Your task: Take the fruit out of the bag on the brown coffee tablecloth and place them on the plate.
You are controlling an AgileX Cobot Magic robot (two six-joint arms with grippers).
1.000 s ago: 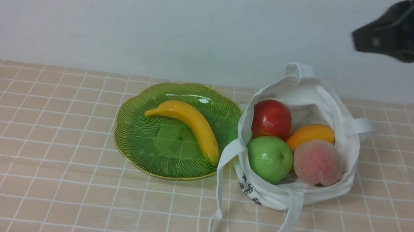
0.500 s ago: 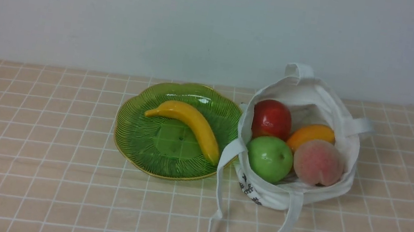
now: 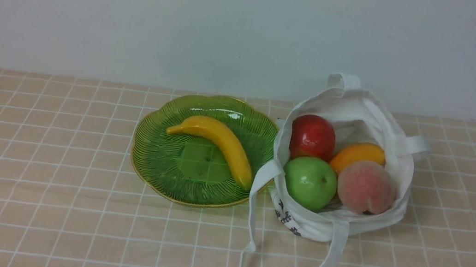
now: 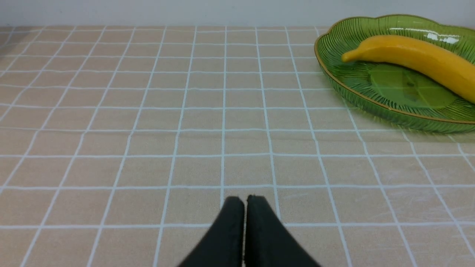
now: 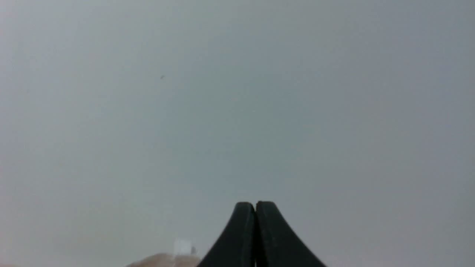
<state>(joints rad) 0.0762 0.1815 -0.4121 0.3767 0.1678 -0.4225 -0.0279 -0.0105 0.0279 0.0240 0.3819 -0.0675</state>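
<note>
Right pincer gone from front view; bag print unreadable

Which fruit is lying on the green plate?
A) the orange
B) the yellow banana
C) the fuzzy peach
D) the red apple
B: the banana lies across the plate, while the red apple, green apple, orange and peach all sit inside the white bag beside it.
</note>
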